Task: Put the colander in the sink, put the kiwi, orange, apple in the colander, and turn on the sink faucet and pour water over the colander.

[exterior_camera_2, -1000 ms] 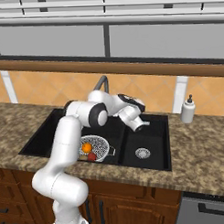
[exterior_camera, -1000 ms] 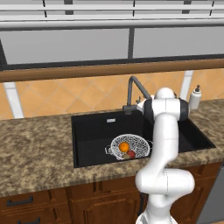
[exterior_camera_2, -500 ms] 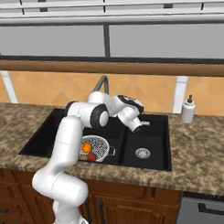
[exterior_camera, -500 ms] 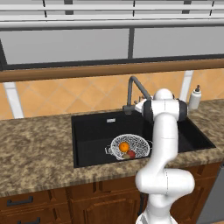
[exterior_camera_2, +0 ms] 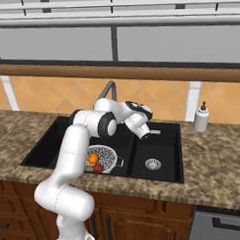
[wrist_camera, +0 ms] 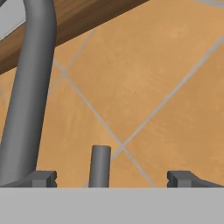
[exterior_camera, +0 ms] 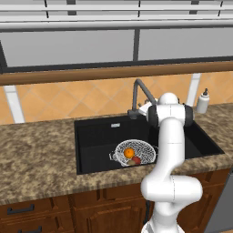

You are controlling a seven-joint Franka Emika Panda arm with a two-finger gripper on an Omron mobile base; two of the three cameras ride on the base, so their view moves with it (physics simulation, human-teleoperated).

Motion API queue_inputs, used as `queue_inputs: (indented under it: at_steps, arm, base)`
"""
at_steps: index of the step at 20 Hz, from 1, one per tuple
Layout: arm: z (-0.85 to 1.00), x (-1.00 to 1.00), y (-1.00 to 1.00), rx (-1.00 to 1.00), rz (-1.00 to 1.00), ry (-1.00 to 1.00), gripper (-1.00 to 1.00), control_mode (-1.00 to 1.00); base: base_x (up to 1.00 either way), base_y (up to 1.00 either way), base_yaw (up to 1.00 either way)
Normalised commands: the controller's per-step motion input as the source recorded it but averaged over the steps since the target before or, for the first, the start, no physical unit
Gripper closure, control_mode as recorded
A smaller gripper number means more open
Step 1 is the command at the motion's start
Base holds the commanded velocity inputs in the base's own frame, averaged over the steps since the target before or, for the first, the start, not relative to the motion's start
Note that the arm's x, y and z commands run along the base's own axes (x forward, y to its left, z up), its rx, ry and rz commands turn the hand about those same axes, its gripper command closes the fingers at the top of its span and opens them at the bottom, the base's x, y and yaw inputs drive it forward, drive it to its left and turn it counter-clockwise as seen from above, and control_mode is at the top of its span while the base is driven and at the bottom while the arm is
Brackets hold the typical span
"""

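From the left base view, the colander [exterior_camera: 135,152] sits in the black sink [exterior_camera: 98,136], in the left basin toward its front, with the orange [exterior_camera: 129,152] and the red apple [exterior_camera: 136,159] inside it. A brownish bit beside the apple may be the kiwi [exterior_camera: 131,162], too small to be sure. The arm's white elbow hides the tool here, though the sink faucet [exterior_camera: 139,95] rises just behind it.

The right base view shows the tool [exterior_camera_2: 144,136] pointing at the tiled wall behind the sink, near the faucet's base, with the steel drain [exterior_camera_2: 152,164] of the right basin and a white soap bottle [exterior_camera_2: 201,118] on the granite tabletop [exterior_camera_2: 216,162].

The hand view looks at the orange tiled wall: the fingertips [wrist_camera: 43,178] stand wide apart, gripping nothing, with a short grey lever [wrist_camera: 100,165] upright between them and the faucet's neck at left.
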Motion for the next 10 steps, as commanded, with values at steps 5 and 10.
queue_inputs:
  at_steps: [5, 10]
  arm:
    - [-0.03, 0.12, -0.01, 0.00, -0.01, 0.00, -1.00, -1.00]
    - [0.00, 0.08, -0.03, 0.00, -0.01, 0.00, 1.00, -1.00]
  base:
    - [0.00, 0.00, 0.00]
    - [0.00, 0.00, 0.00]
